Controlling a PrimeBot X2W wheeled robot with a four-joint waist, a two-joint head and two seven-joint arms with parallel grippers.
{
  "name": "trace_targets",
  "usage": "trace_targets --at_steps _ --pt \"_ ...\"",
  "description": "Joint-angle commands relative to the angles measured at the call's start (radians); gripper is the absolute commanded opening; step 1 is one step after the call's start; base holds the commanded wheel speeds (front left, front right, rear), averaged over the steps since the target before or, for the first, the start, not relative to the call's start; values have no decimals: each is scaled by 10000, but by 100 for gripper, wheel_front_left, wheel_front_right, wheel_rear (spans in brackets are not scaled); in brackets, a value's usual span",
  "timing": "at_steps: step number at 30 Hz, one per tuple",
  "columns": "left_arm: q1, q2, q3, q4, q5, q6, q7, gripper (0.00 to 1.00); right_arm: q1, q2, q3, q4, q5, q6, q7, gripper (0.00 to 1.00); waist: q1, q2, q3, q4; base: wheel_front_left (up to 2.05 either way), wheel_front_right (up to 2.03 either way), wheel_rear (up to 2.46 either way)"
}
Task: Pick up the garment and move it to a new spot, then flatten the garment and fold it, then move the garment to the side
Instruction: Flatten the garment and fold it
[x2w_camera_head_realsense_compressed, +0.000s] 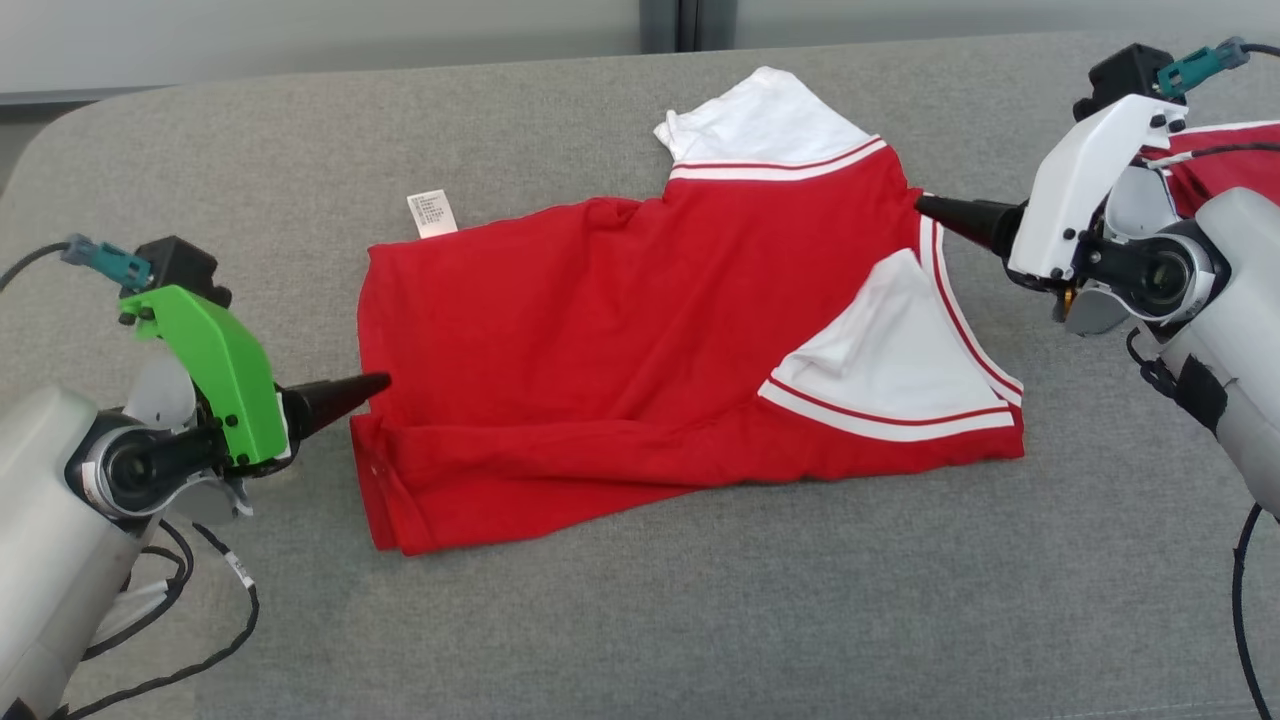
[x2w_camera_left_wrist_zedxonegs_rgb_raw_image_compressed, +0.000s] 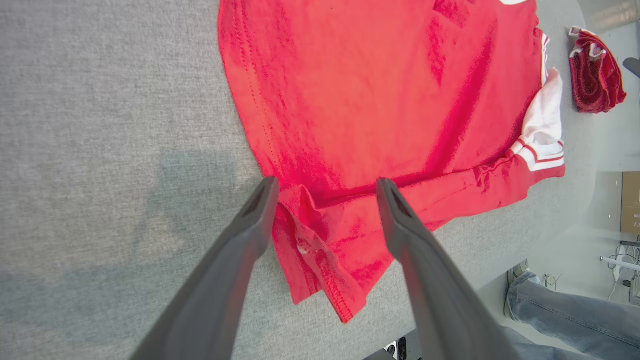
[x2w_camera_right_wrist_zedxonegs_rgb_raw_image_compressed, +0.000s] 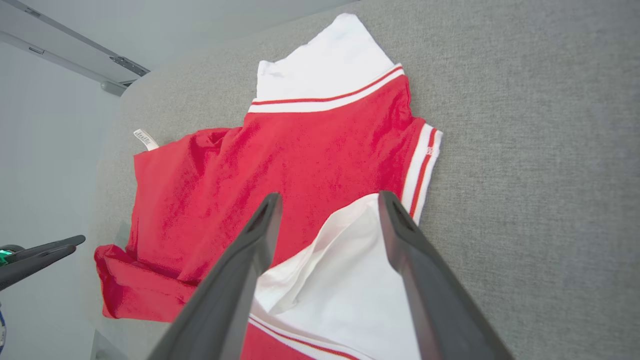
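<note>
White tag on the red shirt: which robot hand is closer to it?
Left. The left hand is at the hem of the red shirt, on the same side as the white tag. The right hand is across the shirt, by its striped edge.

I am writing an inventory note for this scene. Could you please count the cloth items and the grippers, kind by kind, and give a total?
Cloth items: 2, the spread red and white garment and a bunched red cloth off to the side, seemingly a second garment.
Grippers: 2, the left gripper and the right gripper, both open.
Total: 4
</note>
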Motion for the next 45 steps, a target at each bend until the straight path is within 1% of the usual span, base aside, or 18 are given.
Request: trace_targets --at_steps 1,5,8,9,12,13,14,16,19,21,23,24,26,27,31,35,37,45 --pt "-159 77 72 -58 255 -75 -377 100 261 -37 -35 -285 -174 2 -542 100 0 0 -197 29 0 0 0" --pt "-22 288 351 -474 1196 -150 -2479 100 746 -388 -266 -1362 -818 2 -3276 100 0 0 -539 63 0 0 0" --pt "318 727 292 -925 2492 -156 -4369 100 1352 -606 -371 -1988 -1604 2 -5626 100 0 0 -848 47 0 0 0" --pt "479 813 270 -1067 2965 -18 -5064 100 1633 -634 -451 -2162 -1766 1 -6320 100 0 0 -968 61 0 0 0" --pt "973 969 302 -1316 4052 1153 -6619 100 2433 -811 -712 -2507 -2271 1 -7529 100 0 0 -1262 114 0 0 0" --pt "1170 998 303 -1472 4427 1663 -7205 100 2742 -877 -892 -2623 -2574 1 -7729 100 0 0 -1347 139 0 0 0" --pt "1380 975 336 -1612 4641 2037 -7650 100 3014 -883 -1150 -2651 -2774 1 -7817 100 0 0 -1397 151 0 0 0" --pt "1953 907 367 -1974 5121 2813 -8483 100 3583 -862 -2039 -2759 -3924 1 -7895 100 0 0 -1505 173 0 0 0" --pt "2843 748 717 -2708 5687 3931 -8994 100 5302 72 -4120 -3407 -5410 2 -7876 100 0 0 -1579 198 0 0 0" --pt "3606 441 1057 -3323 6033 4497 -9064 100 6421 667 -5228 -3692 -6112 -4 -7880 100 0 0 -1599 209 0 0 0" --pt "4405 128 1616 -3957 6544 4953 -9062 100 7245 1101 -5796 -3788 -6714 -4 -7884 100 0 0 -1586 249 0 0 0" --pt "4852 -22 1811 -4106 6680 5070 -9057 100 7543 1428 -6000 -3825 -6658 -4 -7884 100 0 0 -1578 265 0 0 0" --pt "5664 -328 2211 -4289 6946 5144 -9057 100 8108 1585 -6077 -3694 -7001 1 -7885 100 0 0 -1561 284 0 0 0" --pt "6017 -515 2318 -4281 7022 5072 -9060 100 8257 1712 -6109 -3587 -6916 -2 -7884 100 0 0 -1539 278 0 0 0" --pt "6759 -1094 2170 -3644 7026 4471 -9053 100 8152 1765 -5993 -2898 -6968 -2 -7607 100 0 0 -1463 345 0 0 0" --pt "6272 -1560 1653 -2582 6882 3711 -8689 100 7661 1808 -5849 -2059 -7093 1 -7395 100 0 0 -1357 458 0 0 0" --pt "6032 -1815 1439 -2078 6825 3451 -8454 100 7470 1854 -5822 -1499 -7163 -2 -7156 100 0 0 -1318 537 0 0 0" --pt "5085 -2525 919 -611 6919 2916 -7843 100 6680 2111 -5626 206 -7405 -2 -6342 100 0 0 -1204 705 0 0 0"
